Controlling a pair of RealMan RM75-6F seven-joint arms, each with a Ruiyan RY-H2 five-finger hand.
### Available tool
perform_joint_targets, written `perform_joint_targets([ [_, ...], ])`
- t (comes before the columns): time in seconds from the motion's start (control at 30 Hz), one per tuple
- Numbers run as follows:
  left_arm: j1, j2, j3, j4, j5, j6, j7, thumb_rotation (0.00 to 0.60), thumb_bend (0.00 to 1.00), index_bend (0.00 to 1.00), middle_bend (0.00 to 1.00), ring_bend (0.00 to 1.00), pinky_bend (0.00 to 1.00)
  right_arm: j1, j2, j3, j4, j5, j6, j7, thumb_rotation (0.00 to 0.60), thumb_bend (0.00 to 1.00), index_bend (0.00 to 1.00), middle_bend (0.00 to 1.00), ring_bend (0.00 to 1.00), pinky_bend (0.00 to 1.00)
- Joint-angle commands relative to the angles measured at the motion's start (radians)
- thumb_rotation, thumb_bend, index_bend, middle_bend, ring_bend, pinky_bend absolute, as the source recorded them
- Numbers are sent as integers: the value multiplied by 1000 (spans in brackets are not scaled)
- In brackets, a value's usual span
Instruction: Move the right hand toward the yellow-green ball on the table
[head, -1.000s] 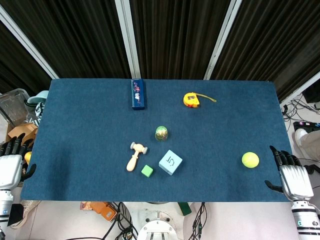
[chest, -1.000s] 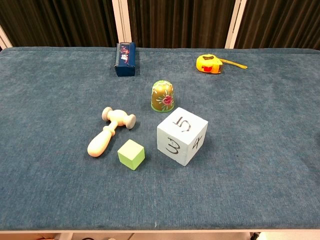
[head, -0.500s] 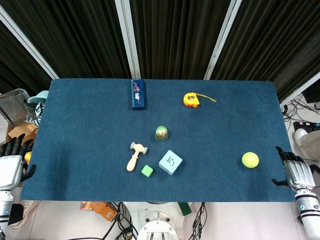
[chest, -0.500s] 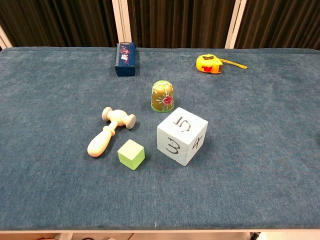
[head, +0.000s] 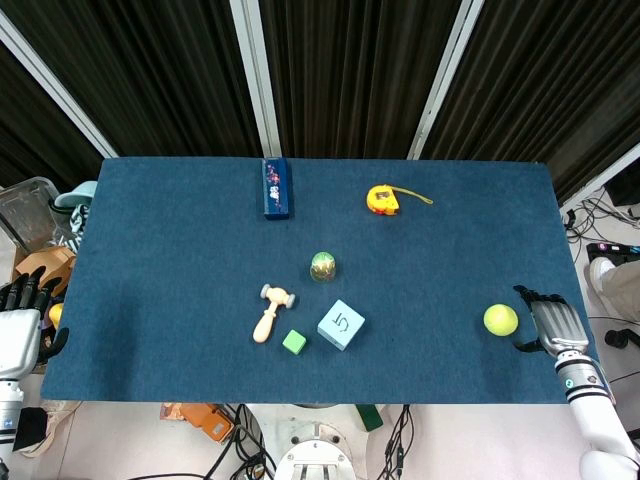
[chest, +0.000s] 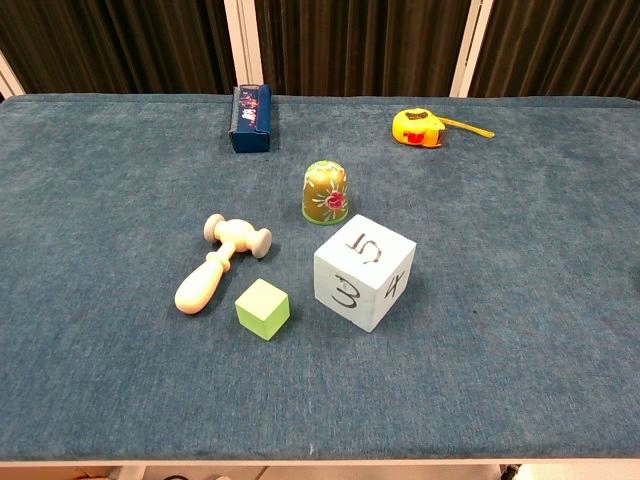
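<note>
R hand beside yellow-green ball, not touching.

Yellow-green ball (head: 500, 319) sits near table's (head: 150, 260) right edge, well apart from the other items. Right hand (head: 546, 320) is just right of it over the table edge, fingers apart, holding nothing. Left hand (head: 20, 325) is off the left edge, fingers loose, empty. Mid-table: light-blue numbered cube (chest: 363, 271), green block (chest: 262, 308), wooden mallet (chest: 218, 262), painted egg-shaped toy (chest: 325, 193). Far side: dark blue box (chest: 250, 117), yellow tape measure (chest: 418, 128). Open box w/ contents seen off the table's left edge.
</note>
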Motion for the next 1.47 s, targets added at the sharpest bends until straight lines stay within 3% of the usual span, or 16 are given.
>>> perform_joint_targets([
  [0.03,0,1,-1,0,-1,0,-1,600,280,139,0,0,111,13,-15,1,11,3,-6,-7,600,254,242,349,380,284],
  [0.2,0,2,0,0,-3,-3,0,600,280,139,0,0,111,38,-30,-11,17,6,-43,-21,600,255,303,405,459,428],
  [0.33,-1,3,-1,-1,-6,-4,2,600,280,139,0,0,112,52,-45,-16,29,5,-54,-26,600,255,350,432,495,488],
  [0.43,-1,3,0,-2,-5,-5,1,600,281,138,0,0,111,58,-51,-17,37,-8,-55,-8,600,266,434,482,551,562],
  [0.57,0,5,0,-4,-9,-6,-2,600,281,139,0,0,112,56,-54,-11,48,-42,-23,31,600,384,589,569,643,650],
  [0.87,1,4,2,-6,-5,-3,2,600,280,139,0,0,111,44,-23,37,28,-169,128,156,600,397,623,574,664,673],
  [1.13,3,5,1,-8,-7,-1,1,600,280,139,0,0,112,18,-107,171,63,-315,511,236,600,398,658,595,698,703],
  [1.23,3,5,3,-8,-5,-1,2,600,280,138,0,0,112,31,-99,202,40,-330,546,231,600,398,659,595,698,704],
  [1.47,4,6,0,-9,-8,1,0,600,281,139,0,0,112,73,-48,221,-46,-332,498,165,600,398,659,595,698,706],
])
